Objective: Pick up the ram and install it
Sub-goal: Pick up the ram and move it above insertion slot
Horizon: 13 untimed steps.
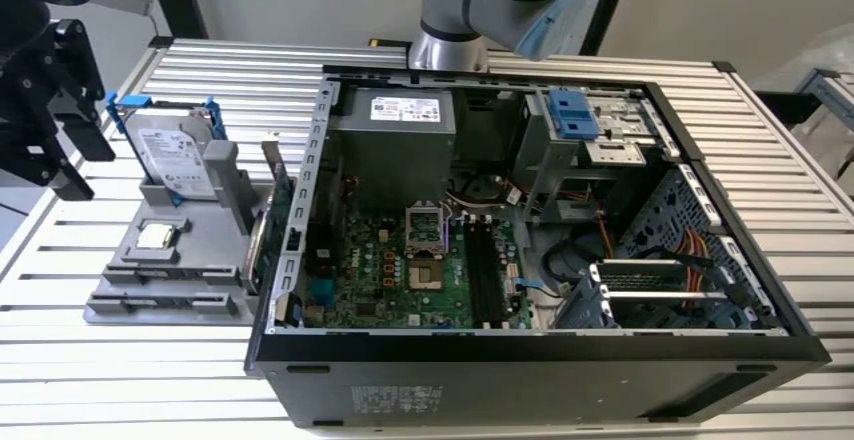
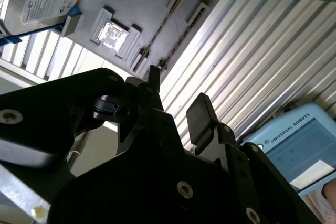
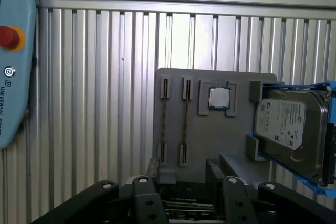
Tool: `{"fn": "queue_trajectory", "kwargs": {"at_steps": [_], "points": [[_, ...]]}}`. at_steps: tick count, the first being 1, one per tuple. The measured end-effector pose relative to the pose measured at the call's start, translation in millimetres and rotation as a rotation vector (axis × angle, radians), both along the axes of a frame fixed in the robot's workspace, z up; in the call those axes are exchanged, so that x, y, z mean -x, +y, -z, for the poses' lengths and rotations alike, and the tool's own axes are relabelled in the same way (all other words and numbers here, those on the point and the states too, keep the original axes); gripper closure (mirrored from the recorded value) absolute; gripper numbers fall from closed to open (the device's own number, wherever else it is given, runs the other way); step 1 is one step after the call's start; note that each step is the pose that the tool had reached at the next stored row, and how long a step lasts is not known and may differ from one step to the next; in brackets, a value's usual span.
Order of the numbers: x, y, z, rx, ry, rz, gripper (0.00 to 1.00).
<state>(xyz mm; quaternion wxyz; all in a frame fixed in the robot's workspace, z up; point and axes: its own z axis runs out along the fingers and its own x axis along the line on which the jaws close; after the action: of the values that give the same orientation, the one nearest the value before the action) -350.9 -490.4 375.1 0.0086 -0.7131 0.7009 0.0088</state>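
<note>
In the first wrist view your ram [image 3: 186, 124] stands on edge in the tray [image 3: 220, 140], clipped at both ends, between the processor [image 3: 219, 98] and a second like stick [image 3: 165, 124]. The gripper [image 3: 182, 166] hangs well apart from it, jaws apart and holding nothing. Judge the ram light, stiff and fragile: pinch its flat faces near mid-length, gently and squarely, since so thin a board may tilt or slip. Seen edge-on, its chips and notch are hidden from you. In the second wrist view the sticks are dark slivers on the tray, past the open jaws. In the exterior view the tray lies on the desk [image 1: 120, 360] beside the case [image 1: 534, 360]; the sticks there are hard to make out.
</note>
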Motion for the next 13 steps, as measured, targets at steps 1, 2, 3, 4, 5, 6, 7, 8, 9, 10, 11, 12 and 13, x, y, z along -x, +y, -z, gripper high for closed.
{"fn": "queue_trajectory", "kwargs": {"at_steps": [1, 2, 3, 4, 5, 6, 7, 8, 9, 10, 11, 12, 13], "points": [[0.0, 0.0, 0.1, -0.0001, -0.0001, 0.000, 0.00], [0.0, 0.0, 0.3, -0.0001, -0.0001, 0.000, 0.00], [0.0, 0.0, 0.5, -0.0002, -0.0001, 0.000, 0.00], [0.0, 0.0, 0.9, -0.0003, -0.0002, 0.000, 0.00], [0.0, 0.0, 1.2, -0.0002, -0.0002, 0.000, 0.00], [0.0, 0.0, 1.6, -0.0001, -0.0002, 0.000, 0.00], [0.0, 0.0, 2.1, -0.0002, -0.0002, 0.000, 0.00], [0.0, 0.0, 2.7, -0.0002, -0.0003, 0.000, 0.00], [0.0, 0.0, 3.3, -0.0002, -0.0002, 0.000, 0.00], [0.0, 0.0, 3.9, -0.0001, -0.0001, 0.000, 0.00], [0.0, 0.0, 4.6, -0.0002, -0.0002, 0.000, 0.00], [0.0, 0.0, 5.3, -0.0001, -0.0002, 0.000, 0.00], [0.0, 0.0, 6.0, -0.0001, -0.0001, 0.000, 0.00]]}}
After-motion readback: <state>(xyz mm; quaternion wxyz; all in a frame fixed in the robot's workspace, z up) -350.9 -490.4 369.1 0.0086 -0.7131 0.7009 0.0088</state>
